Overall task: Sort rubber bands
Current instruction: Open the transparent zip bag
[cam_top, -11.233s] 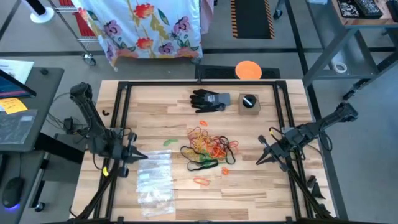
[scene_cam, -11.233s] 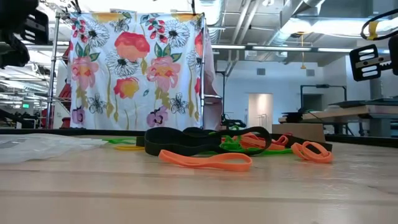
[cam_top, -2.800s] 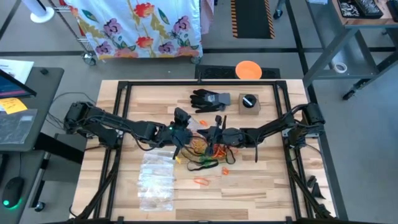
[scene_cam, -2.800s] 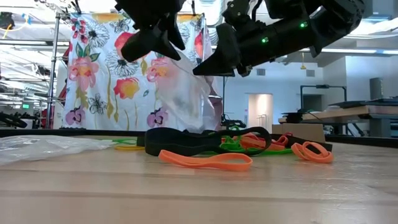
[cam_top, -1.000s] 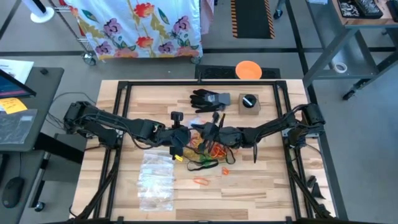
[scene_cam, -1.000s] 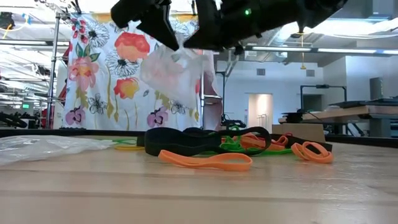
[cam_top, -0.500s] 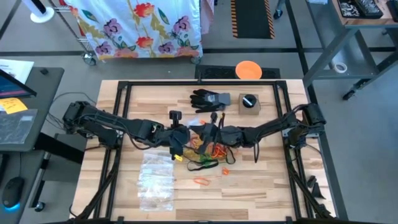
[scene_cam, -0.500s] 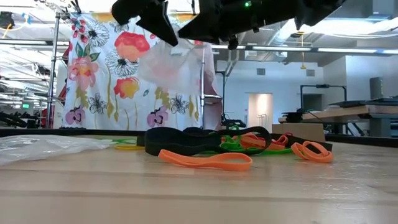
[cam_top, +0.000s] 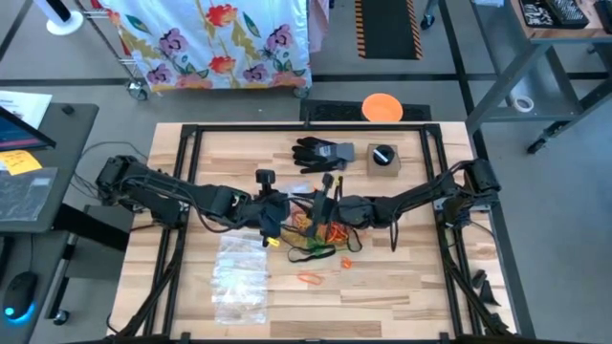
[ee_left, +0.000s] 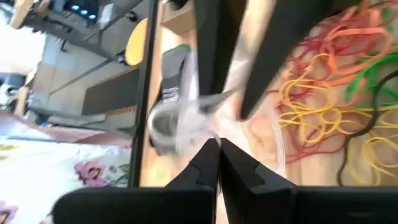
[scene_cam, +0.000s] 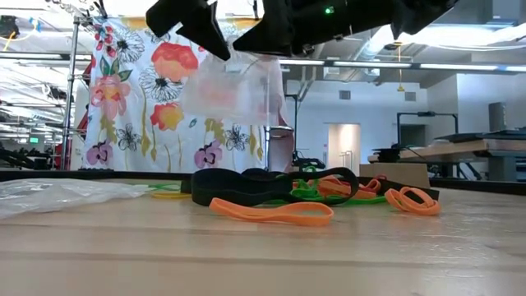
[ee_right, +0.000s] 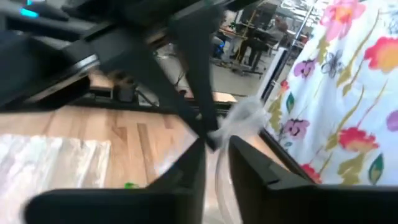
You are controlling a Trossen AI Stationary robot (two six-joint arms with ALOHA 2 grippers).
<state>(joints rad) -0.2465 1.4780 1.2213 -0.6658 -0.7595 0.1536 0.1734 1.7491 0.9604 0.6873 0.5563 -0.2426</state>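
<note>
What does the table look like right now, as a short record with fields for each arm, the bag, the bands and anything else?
left gripper: jaws shut on clear bag, held above the pile
right gripper: at the bag's other top corner, jaws parted
rubber bands: mixed colours heaped mid-table, none in the bag that I can see
spare bags: flat, near left
black glove: far side
small box: beside glove

Both arms stretched inward over table centre; left end effector [cam_top: 271, 212] pinched closed, right end effector [cam_top: 323, 203] fingers slightly parted.
</note>
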